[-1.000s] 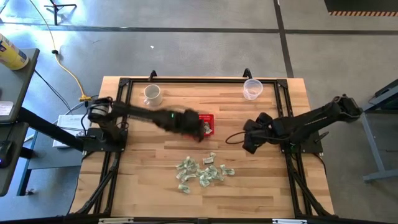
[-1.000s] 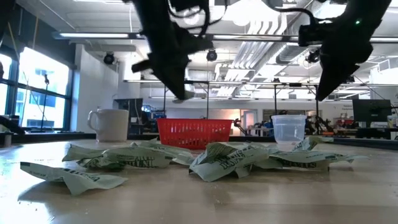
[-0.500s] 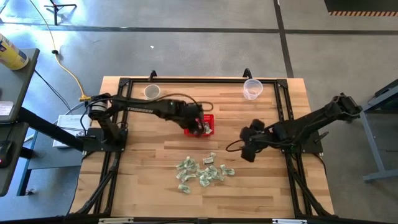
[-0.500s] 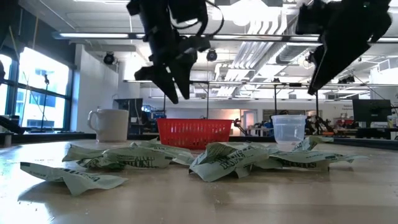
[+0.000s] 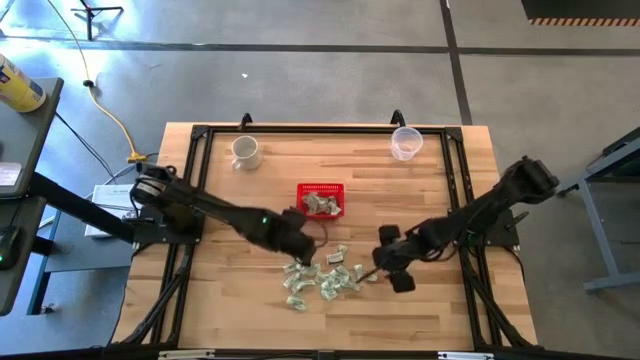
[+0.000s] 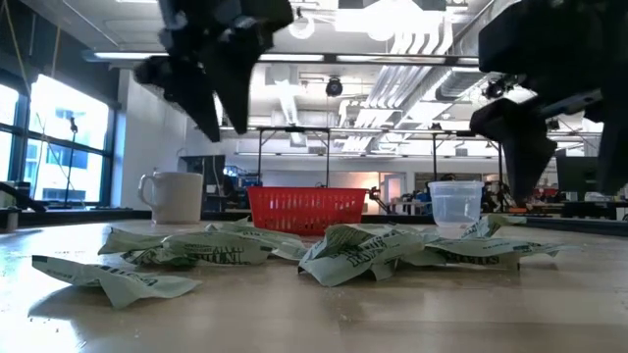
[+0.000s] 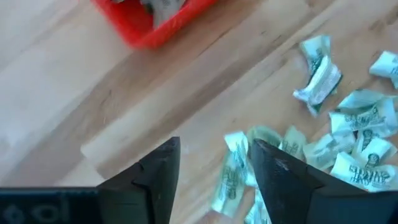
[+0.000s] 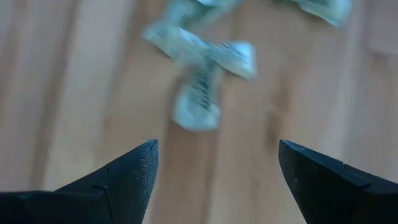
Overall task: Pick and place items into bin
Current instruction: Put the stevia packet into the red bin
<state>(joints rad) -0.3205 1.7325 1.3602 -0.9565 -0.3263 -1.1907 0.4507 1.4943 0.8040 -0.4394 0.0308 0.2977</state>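
Note:
Several pale green-and-white wrapper items (image 5: pixel 322 278) lie in a loose pile on the wooden table, near its front edge (image 6: pixel 343 250). The red basket (image 5: pixel 299 200) stands at mid-table with a few items inside; it also shows in the low view (image 6: pixel 306 208). My left gripper (image 5: pixel 300 245) hangs open above the pile's far left edge, with items (image 7: pixel 348 155) just beyond its fingers (image 7: pixel 214 149). My right gripper (image 5: pixel 385 270) hangs open to the right of the pile, over an outlying item (image 8: pixel 199 81). Nothing is between either pair of fingers (image 8: pixel 217 149).
A white mug (image 5: pixel 244 151) stands at the far left of the table and a clear plastic cup (image 5: pixel 405 143) at the far right. Black frame rails (image 5: pixel 195 190) run along the table's sides. Bare wood lies between basket and pile.
My left gripper has opened over the red basket, then swung toward the table's near edge to the pile's left side. My right gripper has moved down and toward the near left, closing on the pile, and has tipped to point more steeply down.

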